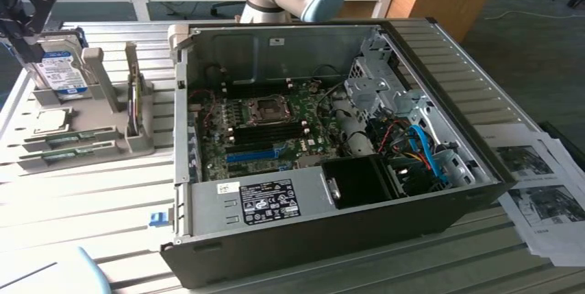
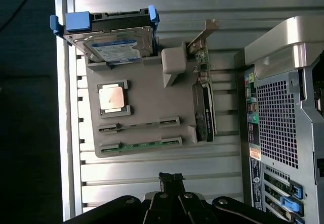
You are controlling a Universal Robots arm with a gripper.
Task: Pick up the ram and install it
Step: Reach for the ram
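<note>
1. The ram (image 2: 142, 145) stands on its long edge in a slot of the grey parts holder (image 2: 147, 97), clipped at both ends. In the exterior view it is the green strip (image 1: 62, 155) at the holder's near edge, on that view's left. The slot holds it at a fixed pose with its top edge exposed, so it's easy to grab.
2. The holder also carries the hard drive (image 2: 119, 49), propped upright at its far end, and the processor chip (image 2: 113, 97), flat in its own pocket between drive and ram. An expansion card (image 2: 205, 113) stands on edge on the side toward the case. Each part is spaced apart, so there is finger room around each.
3. The computer case (image 1: 439, 54) lies on its side, lid off, just right of the holder. The motherboard (image 1: 265, 129) faces up, so a stick can go in from above.
4. In the wrist view the gripper (image 2: 171, 179) looks down on the holder. Its tips line up over bare table slats just past the ram edge, clear of everything.
5. The fingers (image 2: 166, 178) look pressed together with nothing between them and touch nothing.
6. My read: the ram is not picked yet and nothing is installed.
</note>
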